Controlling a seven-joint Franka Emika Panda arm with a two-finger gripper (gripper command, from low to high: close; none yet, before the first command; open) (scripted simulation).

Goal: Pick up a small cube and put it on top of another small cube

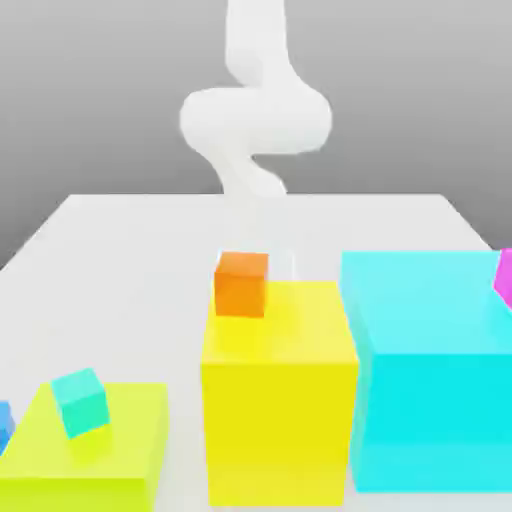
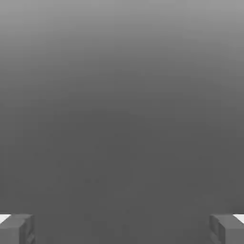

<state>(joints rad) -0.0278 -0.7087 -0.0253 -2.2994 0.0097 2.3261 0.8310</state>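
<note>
Gripper [image 2: 122, 228] standing spread wide in the hand view, the two grey fingertips [image 2: 16, 228] sitting well apart, nothing between them, facing plain grey background. In the exterior view the white arm [image 1: 255, 120] is rising behind the blocks, blurred. Small orange cube [image 1: 241, 284] resting on the back left of the big yellow block [image 1: 280, 400]. Large cyan block [image 1: 430, 370] sitting just beside it toward the exterior view's right, a magenta piece [image 1: 503, 275] showing at that edge. Small teal cube [image 1: 80, 401] lying tilted on the low lime block [image 1: 90, 450] at the left. Blue corner [image 1: 4, 420] at the far left edge. White table [image 1: 130, 240] underneath.
</note>
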